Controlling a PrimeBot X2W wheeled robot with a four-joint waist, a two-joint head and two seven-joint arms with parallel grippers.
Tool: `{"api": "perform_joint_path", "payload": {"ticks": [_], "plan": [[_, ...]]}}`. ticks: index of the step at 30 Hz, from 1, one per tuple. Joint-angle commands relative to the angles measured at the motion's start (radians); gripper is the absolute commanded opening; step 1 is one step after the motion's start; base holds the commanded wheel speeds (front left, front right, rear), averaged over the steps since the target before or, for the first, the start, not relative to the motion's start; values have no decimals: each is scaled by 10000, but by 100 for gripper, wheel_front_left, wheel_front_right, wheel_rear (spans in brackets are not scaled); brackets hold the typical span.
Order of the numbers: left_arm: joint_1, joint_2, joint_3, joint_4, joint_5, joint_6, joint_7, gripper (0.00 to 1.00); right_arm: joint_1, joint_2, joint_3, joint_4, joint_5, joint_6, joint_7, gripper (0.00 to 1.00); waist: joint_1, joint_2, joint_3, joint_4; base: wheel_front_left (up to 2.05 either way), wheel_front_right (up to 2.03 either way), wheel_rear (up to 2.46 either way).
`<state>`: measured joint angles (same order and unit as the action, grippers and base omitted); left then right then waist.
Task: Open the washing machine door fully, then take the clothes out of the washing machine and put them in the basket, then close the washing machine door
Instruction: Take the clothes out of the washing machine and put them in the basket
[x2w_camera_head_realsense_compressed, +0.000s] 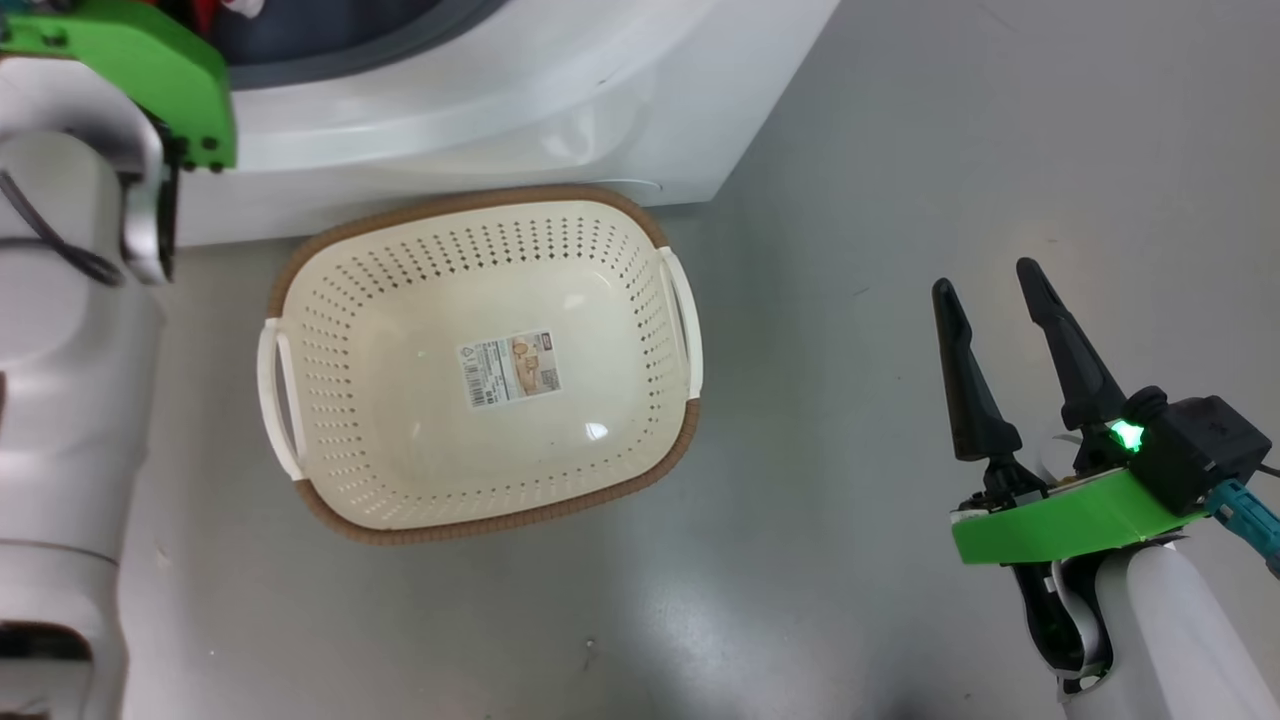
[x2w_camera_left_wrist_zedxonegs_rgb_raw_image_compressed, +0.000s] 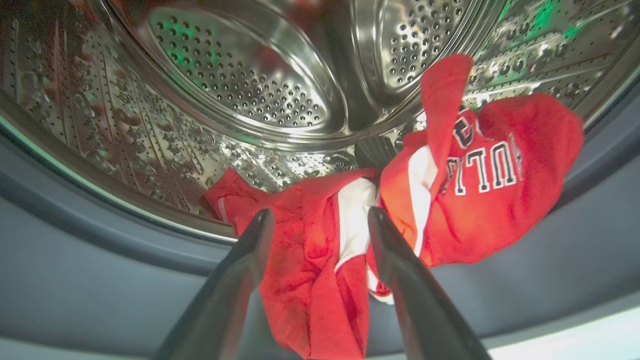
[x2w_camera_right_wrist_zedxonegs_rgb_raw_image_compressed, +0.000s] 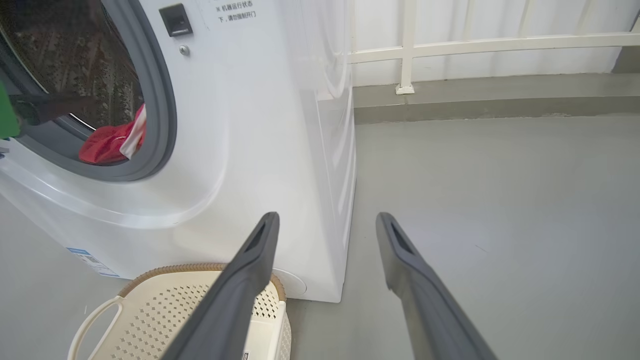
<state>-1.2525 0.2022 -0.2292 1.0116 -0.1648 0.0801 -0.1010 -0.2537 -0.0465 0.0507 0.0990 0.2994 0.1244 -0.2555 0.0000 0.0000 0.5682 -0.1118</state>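
Spread wide astride the clothes (x2w_camera_left_wrist_zedxonegs_rgb_raw_image_compressed: 310, 280), the L gripper (x2w_camera_left_wrist_zedxonegs_rgb_raw_image_compressed: 321, 219) is best pushed deeper before being shut, so fabric, not the gasket (x2w_camera_left_wrist_zedxonegs_rgb_raw_image_compressed: 75, 280), is pinched & lifted clear.

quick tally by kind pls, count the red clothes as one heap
washing machine: 1
basket: 1
heap of red clothes: 1
grippers: 2 (left gripper, right gripper)
total: 5

We log a grey floor (x2w_camera_head_realsense_compressed: 850, 600). The washing machine (x2w_camera_head_realsense_compressed: 480, 110) stands on it, the basket (x2w_camera_head_realsense_compressed: 400, 470) just beside.
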Motion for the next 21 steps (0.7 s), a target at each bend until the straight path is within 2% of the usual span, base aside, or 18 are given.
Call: {"api": "perform_joint_path", "payload": {"ticks": [1, 11, 17, 21], "plan": [[-289, 553, 107, 43, 129, 56, 88, 100, -130, -37, 267, -190, 70, 63, -63, 100, 0, 0, 75, -108, 0, 0, 0], [-1186, 823, -13, 1768, 35, -133, 1004, 100, -121, -37, 365, -9, 163, 63, -63, 100, 0, 0, 357, -459, 0, 0, 0], [-1467, 949, -158, 2285, 50, -258, 1622, 100, -72, -37, 412, 41, 173, 63, -63, 100, 0, 0, 458, -596, 0, 0, 0], [-1591, 1047, -287, 2477, 108, -156, 2018, 100, -10, -37, 508, 74, 221, 63, -63, 100, 0, 0, 513, -676, 0, 0, 0]]}}
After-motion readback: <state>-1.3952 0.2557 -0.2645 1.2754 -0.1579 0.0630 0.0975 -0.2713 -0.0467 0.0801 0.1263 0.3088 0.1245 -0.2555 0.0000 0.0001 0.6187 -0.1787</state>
